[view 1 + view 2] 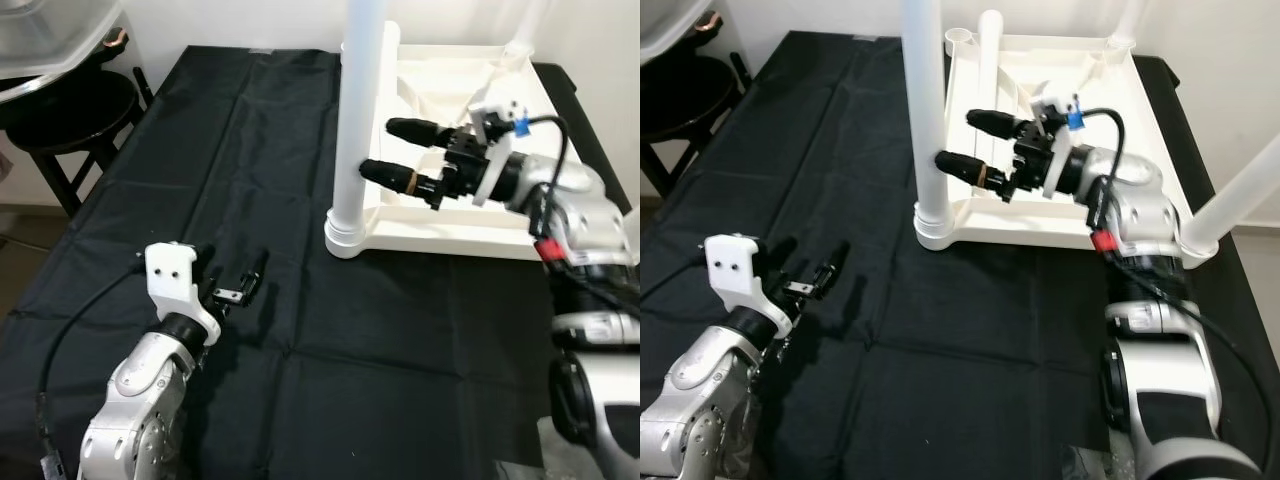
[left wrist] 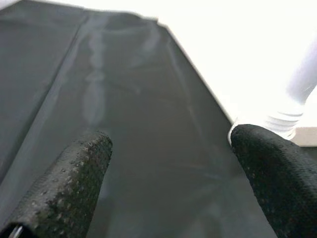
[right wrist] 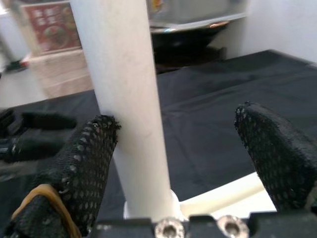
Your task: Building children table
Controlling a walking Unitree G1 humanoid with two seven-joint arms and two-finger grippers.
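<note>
Leg-fitting step: your right tool, fingers apart, sits beside the near leg; close on it next, left tool idling apart.

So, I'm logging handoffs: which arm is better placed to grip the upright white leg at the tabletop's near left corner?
The right. Its right gripper is open beside that white leg, which stands between its fingers in the right wrist view. The left gripper hovers open over the black cloth, farther away.
</note>
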